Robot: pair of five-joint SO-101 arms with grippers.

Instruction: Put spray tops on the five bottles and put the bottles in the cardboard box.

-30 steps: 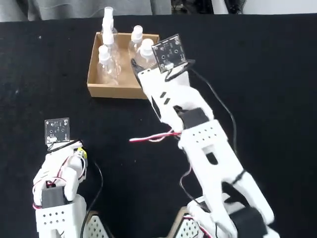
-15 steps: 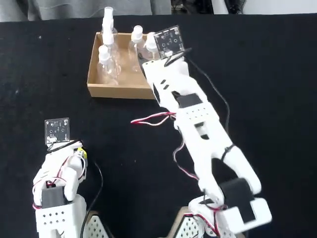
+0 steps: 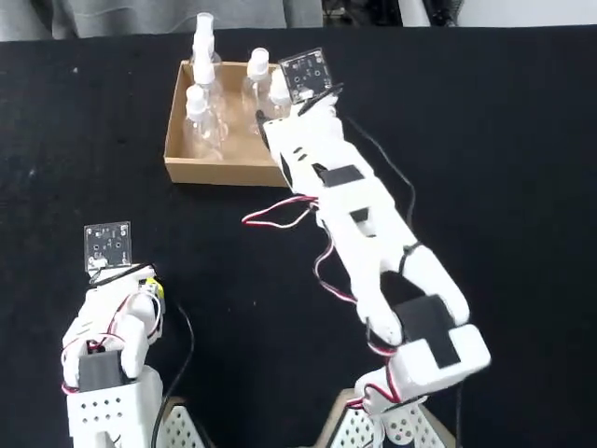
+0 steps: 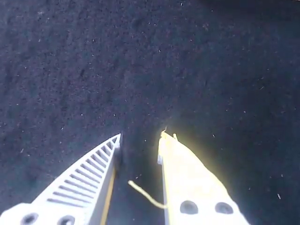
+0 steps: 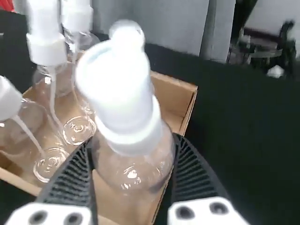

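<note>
- A clear plastic bottle [image 5: 133, 168], already fitted with a white spray top [image 5: 119, 89], is held upright just inside the right side of the shallow brown cardboard box [image 3: 219, 171]. Whether its base is touching the box floor cannot be told.
- The bottle is clamped at its shoulder by the right gripper [image 5: 134, 139], whose jaws are closed to the width of the body, one ribbed black finger on each side.
- Several other clear bottles [image 3: 198, 121], each with its spray top on, stand upright in the box, the nearest just beside the held one. No loose top or uncapped bottle is seen on the black table [image 3: 485, 140].
- The step in hand is judged to be the placing of the last bottle, so the task appears to be almost finished.
- For the next move, the bottle should be lowered until its base is settled on the box floor. The jaws can then be opened only far enough to free it and lifted straight up.
- Care is called for, since the neighbouring bottles are light and could be tipped by a sideways brush of a finger, and the low box wall lies close to the outer finger.
- The left gripper [image 4: 140, 135] is parked well apart from the box, low over the table, with its jaws slightly parted and nothing held between them.
</note>
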